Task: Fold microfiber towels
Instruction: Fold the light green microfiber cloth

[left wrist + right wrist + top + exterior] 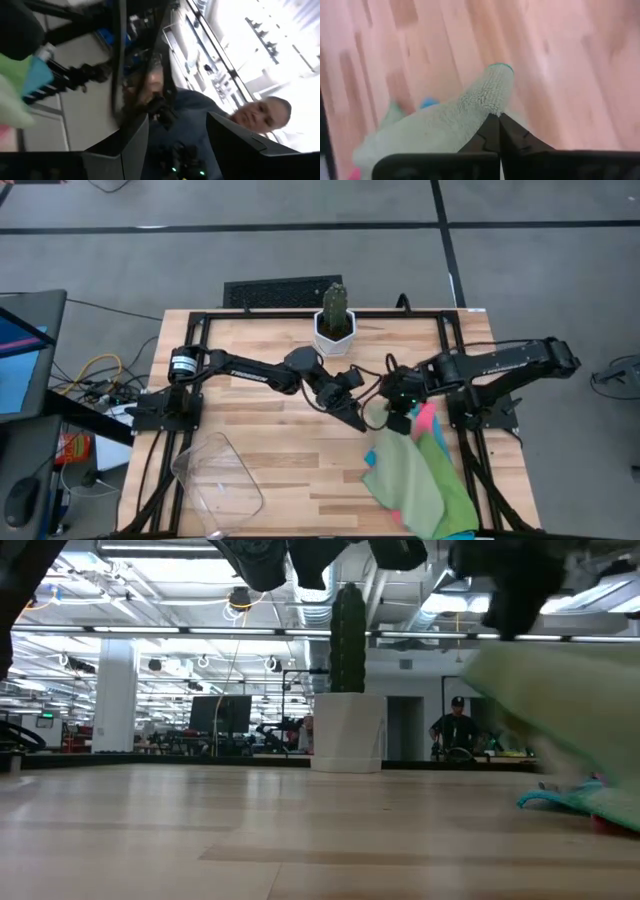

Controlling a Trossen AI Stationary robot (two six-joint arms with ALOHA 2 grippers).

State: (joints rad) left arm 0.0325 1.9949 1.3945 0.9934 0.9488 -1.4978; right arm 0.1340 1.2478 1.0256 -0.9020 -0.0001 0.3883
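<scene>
The microfiber towels lie in a pile at the table's near right. A light green towel (410,480) is on top, with a hot pink one (428,416) and a sky blue one (441,438) showing beneath it. My right gripper (398,416) is over the pile's far end, shut on the green towel (445,125). In the low view the green towel (570,710) rises off the pile, and the blue towel (560,799) lies on the table. My left gripper (354,420) hovers just left of the pile, open (177,145) and holding nothing. My right gripper pinches the green towel between its two shut fingers, just short of a hemmed corner (492,107) that sticks out past the fingertips. The fingers slant down from above. The held end is raised; the rest (415,490) lies on the pile.
A white pot with a cactus (334,325) stands at the far middle of the table. A clear plastic bin (215,475) lies at the near left. Bare wood (290,460) lies between the bin and the towels. A person shows beyond the table in the left wrist view.
</scene>
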